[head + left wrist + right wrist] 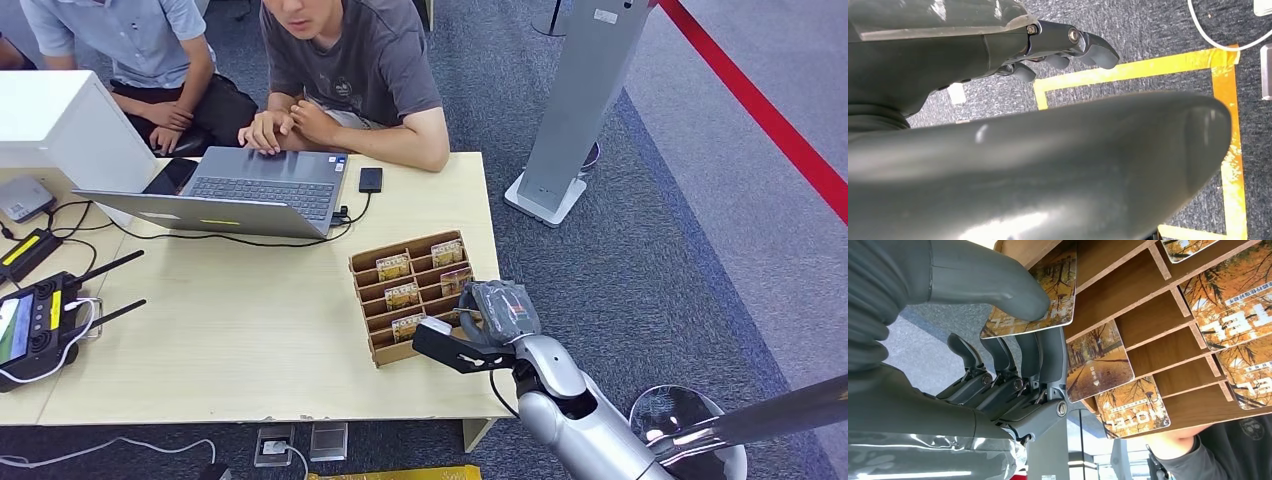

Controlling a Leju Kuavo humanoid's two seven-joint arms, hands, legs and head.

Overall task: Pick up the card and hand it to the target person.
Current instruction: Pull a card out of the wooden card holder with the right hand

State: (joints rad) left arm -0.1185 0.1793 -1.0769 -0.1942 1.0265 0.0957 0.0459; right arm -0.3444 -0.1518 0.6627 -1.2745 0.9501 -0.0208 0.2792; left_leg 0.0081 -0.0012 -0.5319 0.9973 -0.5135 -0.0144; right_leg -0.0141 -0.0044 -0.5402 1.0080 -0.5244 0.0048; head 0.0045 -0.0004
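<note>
laptop: I see an open laptop (255, 190) on the table (240, 340)
controller: at my left edge (35, 325)

The card (1040, 295) — glossy, printed with orange autumn trees and white lettering — sits at the near corner of the wooden slotted rack (420, 295), pinched by the right hand (998, 340).

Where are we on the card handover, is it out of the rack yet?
Done: the right hand has reached the wooden card rack. In hand: thumb and fingers pinch one card at the rack's near edge; whether it's fully out of its slot is unclear. Left: lift it clear and pass it to a person. The left hand hangs above the floor, holding nothing.
</note>
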